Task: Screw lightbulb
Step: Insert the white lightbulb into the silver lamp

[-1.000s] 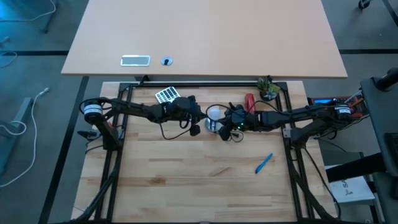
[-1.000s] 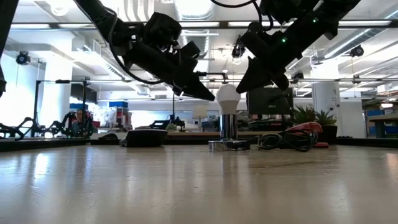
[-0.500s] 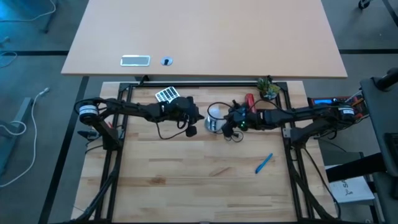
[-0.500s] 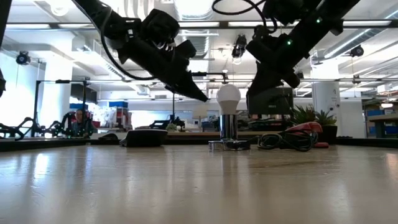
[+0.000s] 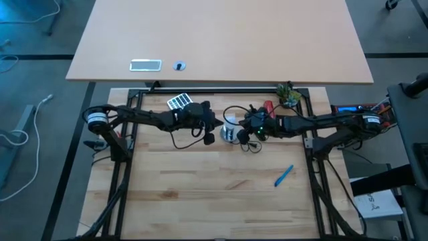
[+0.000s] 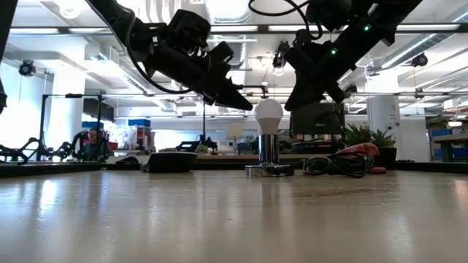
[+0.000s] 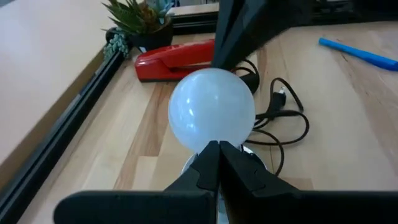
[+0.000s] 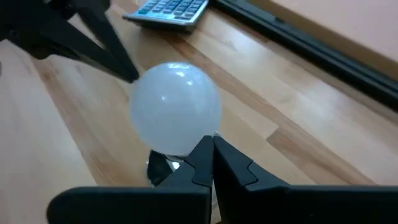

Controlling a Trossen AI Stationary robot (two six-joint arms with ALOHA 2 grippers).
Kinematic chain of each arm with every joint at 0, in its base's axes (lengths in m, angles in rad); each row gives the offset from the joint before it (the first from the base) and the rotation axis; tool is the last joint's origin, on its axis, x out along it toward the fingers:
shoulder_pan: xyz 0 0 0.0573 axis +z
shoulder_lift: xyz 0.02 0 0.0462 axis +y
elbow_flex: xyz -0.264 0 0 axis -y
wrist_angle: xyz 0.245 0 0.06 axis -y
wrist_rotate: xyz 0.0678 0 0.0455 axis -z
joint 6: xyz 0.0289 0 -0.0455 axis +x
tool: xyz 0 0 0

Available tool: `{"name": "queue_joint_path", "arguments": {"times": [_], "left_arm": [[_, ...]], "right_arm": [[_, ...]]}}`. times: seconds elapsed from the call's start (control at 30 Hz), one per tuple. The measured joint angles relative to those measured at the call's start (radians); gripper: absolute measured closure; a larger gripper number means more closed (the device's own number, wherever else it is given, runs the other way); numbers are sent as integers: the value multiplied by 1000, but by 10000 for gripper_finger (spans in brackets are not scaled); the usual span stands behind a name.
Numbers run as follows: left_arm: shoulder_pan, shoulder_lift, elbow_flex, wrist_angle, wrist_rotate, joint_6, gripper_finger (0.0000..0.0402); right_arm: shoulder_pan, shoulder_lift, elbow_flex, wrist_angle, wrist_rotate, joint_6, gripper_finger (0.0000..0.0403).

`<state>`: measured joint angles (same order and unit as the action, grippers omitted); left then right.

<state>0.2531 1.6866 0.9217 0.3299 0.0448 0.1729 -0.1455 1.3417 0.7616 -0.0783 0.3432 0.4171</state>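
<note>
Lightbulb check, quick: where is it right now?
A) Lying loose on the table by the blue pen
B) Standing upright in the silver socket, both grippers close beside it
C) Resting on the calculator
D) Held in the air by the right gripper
B: in the low view the lightbulb stands upright on the silver socket, with the left gripper and the right gripper close on either side, both shut and neither holding it.

The lightbulb [image 6: 268, 113] stands upright in the socket [image 6: 268, 150], between the two arms, stapler [image 7: 177, 59] behind.
</note>
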Motion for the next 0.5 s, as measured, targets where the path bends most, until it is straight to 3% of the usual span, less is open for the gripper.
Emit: {"name": "queue_joint_path", "arguments": {"times": [0.5], "left_arm": [[1,24,-2,35,-5,-17,401]], "right_arm": [[-2,50,-2,60,-42,-6,403]]}}
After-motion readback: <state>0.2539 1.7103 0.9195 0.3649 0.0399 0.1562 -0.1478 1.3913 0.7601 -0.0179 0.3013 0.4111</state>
